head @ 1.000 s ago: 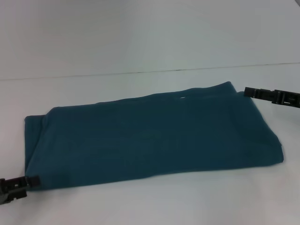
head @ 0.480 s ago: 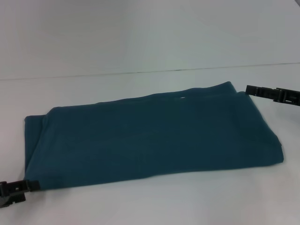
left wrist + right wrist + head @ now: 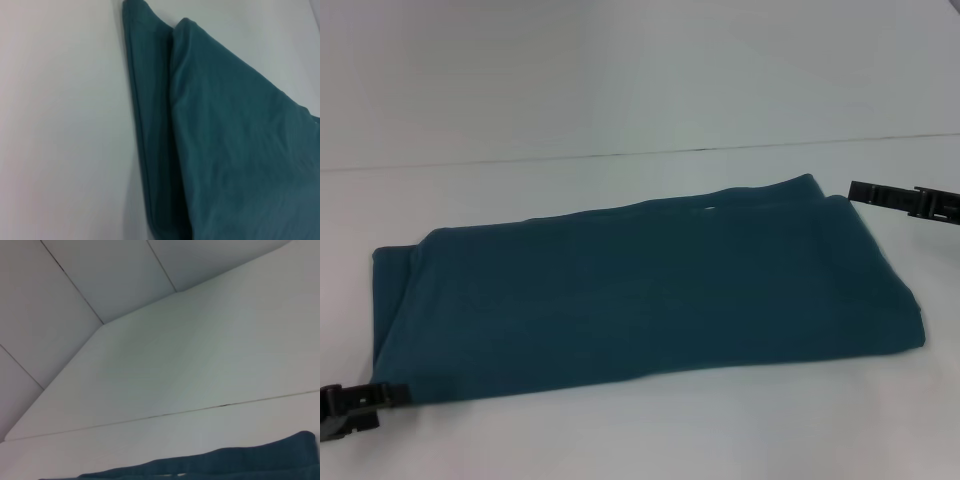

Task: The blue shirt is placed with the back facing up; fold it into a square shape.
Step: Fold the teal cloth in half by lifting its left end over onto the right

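Grippers (image 3: 365,397) (image 3: 865,190) beside folded blue shirt (image 3: 640,290)

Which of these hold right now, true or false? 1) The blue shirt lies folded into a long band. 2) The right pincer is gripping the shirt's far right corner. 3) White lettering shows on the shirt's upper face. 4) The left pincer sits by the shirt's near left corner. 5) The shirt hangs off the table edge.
1) True: the blue shirt lies as a long folded band on the white table.
2) False: the right pincer is beside that corner, apart from the fabric.
3) False: only plain fabric shows.
4) True: the left pincer is at that corner.
5) False: the shirt lies wholly on the table.
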`<state>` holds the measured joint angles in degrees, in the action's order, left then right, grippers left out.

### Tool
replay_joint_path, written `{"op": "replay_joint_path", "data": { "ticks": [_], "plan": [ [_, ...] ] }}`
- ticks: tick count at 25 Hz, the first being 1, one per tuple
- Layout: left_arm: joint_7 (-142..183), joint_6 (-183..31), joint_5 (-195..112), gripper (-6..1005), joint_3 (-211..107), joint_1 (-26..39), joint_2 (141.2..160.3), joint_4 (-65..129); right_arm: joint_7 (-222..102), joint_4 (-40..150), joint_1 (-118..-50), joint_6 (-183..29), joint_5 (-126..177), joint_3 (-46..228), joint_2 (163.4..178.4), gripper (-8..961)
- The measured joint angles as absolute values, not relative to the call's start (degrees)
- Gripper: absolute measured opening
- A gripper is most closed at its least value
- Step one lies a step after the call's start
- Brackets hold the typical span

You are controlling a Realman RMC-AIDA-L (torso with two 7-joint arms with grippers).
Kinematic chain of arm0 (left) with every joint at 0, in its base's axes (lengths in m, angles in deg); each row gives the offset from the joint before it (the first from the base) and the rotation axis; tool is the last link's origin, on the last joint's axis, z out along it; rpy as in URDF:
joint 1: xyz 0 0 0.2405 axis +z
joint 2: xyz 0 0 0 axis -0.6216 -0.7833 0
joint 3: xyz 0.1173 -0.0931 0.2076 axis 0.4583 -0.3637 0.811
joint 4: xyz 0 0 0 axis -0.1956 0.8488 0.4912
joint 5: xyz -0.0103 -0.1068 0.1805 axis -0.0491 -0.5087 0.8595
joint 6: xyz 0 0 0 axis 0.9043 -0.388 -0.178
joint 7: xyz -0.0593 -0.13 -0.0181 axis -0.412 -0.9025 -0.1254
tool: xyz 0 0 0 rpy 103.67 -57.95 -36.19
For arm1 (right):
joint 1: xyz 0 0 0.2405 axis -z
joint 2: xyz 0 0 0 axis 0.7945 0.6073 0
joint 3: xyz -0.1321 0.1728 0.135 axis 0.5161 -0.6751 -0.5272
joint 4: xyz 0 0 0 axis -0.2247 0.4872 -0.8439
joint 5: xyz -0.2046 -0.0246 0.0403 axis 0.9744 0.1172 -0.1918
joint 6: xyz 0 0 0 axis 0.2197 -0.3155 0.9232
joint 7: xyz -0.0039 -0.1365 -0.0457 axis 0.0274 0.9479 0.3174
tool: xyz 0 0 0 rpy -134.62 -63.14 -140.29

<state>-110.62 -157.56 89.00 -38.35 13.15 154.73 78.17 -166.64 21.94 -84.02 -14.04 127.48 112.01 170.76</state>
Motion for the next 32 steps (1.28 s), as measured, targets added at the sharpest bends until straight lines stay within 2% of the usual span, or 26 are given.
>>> {"op": "replay_joint_path", "data": {
  "ticks": [32],
  "plan": [
    [-111.56,-156.33,90.57,732,-37.32,11.48,154.08,77.50,-167.15,21.95,-83.68,-13.87,127.21,111.63,170.49,794]
  ]
}}
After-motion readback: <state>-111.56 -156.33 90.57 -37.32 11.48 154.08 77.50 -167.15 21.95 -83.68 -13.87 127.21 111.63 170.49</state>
